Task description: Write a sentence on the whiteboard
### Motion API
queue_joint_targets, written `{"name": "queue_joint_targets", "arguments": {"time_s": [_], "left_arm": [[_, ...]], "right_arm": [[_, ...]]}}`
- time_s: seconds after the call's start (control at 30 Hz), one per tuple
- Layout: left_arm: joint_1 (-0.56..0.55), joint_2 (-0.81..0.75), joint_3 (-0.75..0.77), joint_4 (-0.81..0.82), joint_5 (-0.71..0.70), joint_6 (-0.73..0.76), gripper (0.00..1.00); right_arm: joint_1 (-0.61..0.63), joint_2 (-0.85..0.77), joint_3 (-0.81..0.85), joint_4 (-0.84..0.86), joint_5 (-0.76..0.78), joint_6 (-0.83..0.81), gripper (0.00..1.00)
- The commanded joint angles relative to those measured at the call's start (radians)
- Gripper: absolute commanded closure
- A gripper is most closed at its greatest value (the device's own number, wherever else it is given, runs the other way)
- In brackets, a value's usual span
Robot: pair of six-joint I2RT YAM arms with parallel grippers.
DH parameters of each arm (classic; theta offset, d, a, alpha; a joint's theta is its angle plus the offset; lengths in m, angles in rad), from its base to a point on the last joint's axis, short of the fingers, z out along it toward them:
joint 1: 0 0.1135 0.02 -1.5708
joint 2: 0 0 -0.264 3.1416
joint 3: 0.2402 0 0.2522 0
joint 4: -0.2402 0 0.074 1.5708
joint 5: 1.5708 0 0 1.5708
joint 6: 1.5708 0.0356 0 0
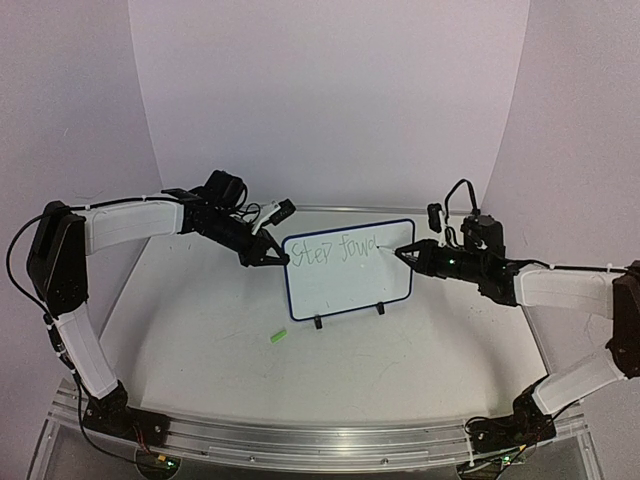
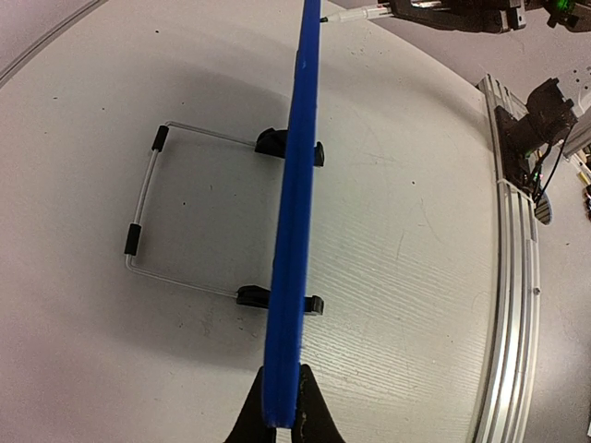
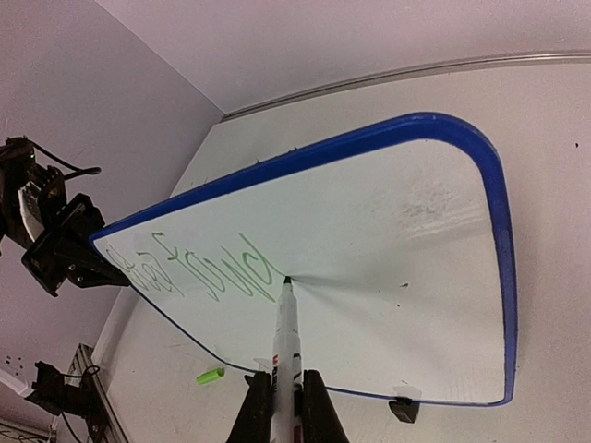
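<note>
Standing mid-table, the small blue-framed whiteboard [image 1: 345, 290] has its left edge pinched by the left gripper [image 1: 270, 256]; only the left wrist view shows its bent wire stand [image 2: 146, 198]. The right gripper [image 3: 284, 399] clamps a white marker [image 3: 285, 323], tip touching the board beside the greenish handwritten sentence [image 3: 199, 272].

Glossy whiteboard [image 1: 350, 280] — smooth plastic frame [image 2: 291, 231], metal wire stand [image 2: 134, 239].

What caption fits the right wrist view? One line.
Right gripper holds the marker tip on the whiteboard, the sentence unfinished.
</note>
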Motion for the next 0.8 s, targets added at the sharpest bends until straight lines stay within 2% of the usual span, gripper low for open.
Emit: {"name": "queue_joint_targets", "arguments": {"time_s": [0.0, 0.37, 0.77], "left_arm": [[-0.011, 0.014, 0.017, -0.042, -0.050, 0.034, 1.00], [-0.011, 0.012, 0.019, -0.040, -0.047, 0.033, 1.00], [-0.011, 0.015, 0.019, -0.041, -0.048, 0.033, 1.00]], "right_arm": [[-0.004, -0.049, -0.002, -0.011, 0.062, -0.011, 1.00], [-0.003, -0.088, 0.031, -0.023, -0.031, -0.017, 1.00], [-0.003, -0.034, 0.066, -0.015, 0.009, -0.025, 1.00]]}}
